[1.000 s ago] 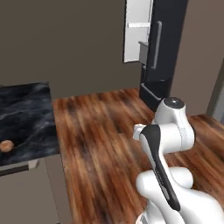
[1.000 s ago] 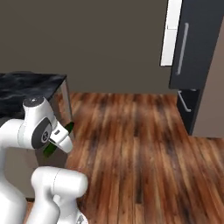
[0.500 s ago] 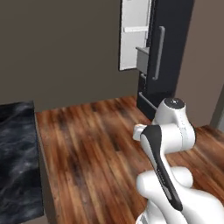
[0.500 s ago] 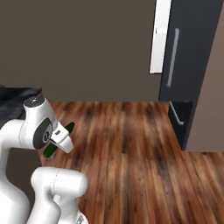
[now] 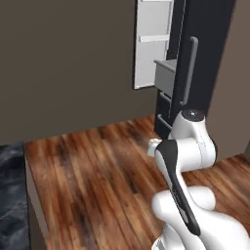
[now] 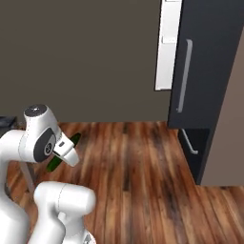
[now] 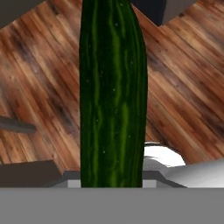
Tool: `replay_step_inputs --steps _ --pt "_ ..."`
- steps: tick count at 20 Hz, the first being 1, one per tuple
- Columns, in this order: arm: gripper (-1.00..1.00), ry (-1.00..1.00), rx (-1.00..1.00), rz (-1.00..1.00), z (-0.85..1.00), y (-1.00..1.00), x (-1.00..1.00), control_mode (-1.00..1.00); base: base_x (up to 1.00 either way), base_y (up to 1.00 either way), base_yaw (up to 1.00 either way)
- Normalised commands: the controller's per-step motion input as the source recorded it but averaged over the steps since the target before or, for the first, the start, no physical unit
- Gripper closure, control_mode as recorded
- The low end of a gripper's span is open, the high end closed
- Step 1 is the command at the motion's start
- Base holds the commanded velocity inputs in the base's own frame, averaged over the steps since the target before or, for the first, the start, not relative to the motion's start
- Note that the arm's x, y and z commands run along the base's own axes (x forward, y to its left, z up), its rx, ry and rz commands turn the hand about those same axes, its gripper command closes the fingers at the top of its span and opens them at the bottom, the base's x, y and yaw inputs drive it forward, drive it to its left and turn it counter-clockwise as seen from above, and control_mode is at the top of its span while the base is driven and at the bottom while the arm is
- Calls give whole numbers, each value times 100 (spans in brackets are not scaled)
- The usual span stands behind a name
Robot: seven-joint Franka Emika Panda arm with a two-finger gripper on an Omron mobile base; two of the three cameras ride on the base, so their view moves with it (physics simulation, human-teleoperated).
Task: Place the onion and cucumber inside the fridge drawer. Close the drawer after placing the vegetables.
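Left base view: the open fridge stands far right, its light grey fridge drawer (image 5: 166, 76) pulled out. Right base view: the cucumber (image 6: 63, 152) pokes out beside the arm. Hand view: the fingers are presumably clamped on it (tips hidden). Carrying step; next, reach the drawer.

Cucumber (image 7: 112, 92) in gripper (image 6: 64, 151) over wood floor (image 5: 97, 176); fridge drawer (image 5: 165, 77) ahead-right, counter (image 5: 10, 195) left.
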Motion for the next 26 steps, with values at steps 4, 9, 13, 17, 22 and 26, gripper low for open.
replay_step_inputs --steps 4,9,13,17,22,26 --pt "100 0 0 0 0 0 0 100 100 -18 -10" --pt "100 0 0 0 0 0 0 100 100 0 -14" --pt "100 0 0 0 0 0 0 100 100 20 -23" --pt "100 0 0 0 0 0 0 100 100 38 -35" --pt "100 0 0 0 0 0 0 100 99 42 -54" --pt "100 0 0 0 0 0 0 100 97 70 -62"
